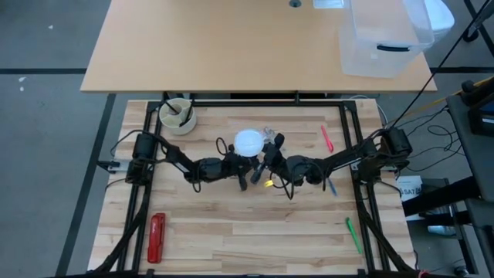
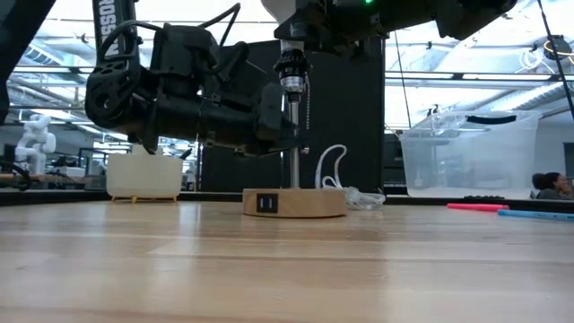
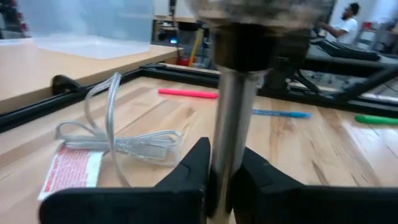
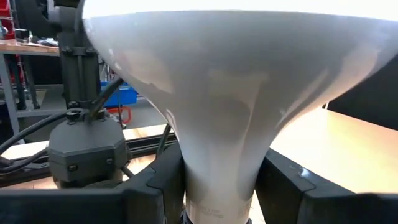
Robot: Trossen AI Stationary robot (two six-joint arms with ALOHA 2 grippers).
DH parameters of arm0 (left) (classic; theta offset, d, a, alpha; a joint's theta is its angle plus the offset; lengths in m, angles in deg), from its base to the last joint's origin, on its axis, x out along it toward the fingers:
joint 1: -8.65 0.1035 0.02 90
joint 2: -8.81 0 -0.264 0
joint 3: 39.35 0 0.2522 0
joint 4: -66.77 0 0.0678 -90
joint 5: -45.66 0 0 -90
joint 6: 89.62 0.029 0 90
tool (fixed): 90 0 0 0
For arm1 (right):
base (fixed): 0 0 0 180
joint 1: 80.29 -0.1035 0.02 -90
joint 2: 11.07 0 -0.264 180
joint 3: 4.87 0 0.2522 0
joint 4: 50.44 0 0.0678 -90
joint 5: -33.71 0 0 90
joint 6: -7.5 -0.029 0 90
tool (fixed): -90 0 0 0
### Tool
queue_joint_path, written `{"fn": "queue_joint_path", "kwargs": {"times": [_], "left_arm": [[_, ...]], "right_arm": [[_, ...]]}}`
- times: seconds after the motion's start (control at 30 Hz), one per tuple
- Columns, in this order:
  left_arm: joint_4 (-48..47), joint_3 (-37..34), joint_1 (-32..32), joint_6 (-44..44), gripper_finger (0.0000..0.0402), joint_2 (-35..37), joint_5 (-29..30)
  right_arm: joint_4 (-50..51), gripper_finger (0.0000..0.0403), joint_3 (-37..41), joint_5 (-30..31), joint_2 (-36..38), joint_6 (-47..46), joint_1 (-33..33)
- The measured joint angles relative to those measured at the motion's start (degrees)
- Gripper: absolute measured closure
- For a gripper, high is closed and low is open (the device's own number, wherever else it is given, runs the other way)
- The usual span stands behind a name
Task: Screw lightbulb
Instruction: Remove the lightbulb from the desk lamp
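Robotics lab, framed wooden worktable (image 1: 231, 232), open-plan benches, person at desk (image 3: 341, 23)

High camera looks straight down over the whole pale wooden slatted worktop (image 1: 255, 232). Low camera sits at worktop height, facing level toward the room. Left wrist camera is close on the slim silvery metal lamp post (image 3: 233, 124); right wrist camera is close on the white frosted mushroom-shaped lightbulb (image 4: 230, 93), also seen from above.
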Motion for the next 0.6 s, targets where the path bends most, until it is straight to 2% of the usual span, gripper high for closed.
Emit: {"fn": "queue_joint_path", "kwargs": {"times": [0.3,0.6], "left_arm": [[0.12,-0.77,1.05,1.87,0.0369,0.12,-9.6],[0.5,-1.73,2.86,2.58,0.0369,0.18,-23.24]], "right_arm": [[4.71,0.0255,0.0,-4.11,2.15,0.92,-0.11],[9.02,0.0254,-0.02,-13.76,3.52,1.33,1.37]]}}
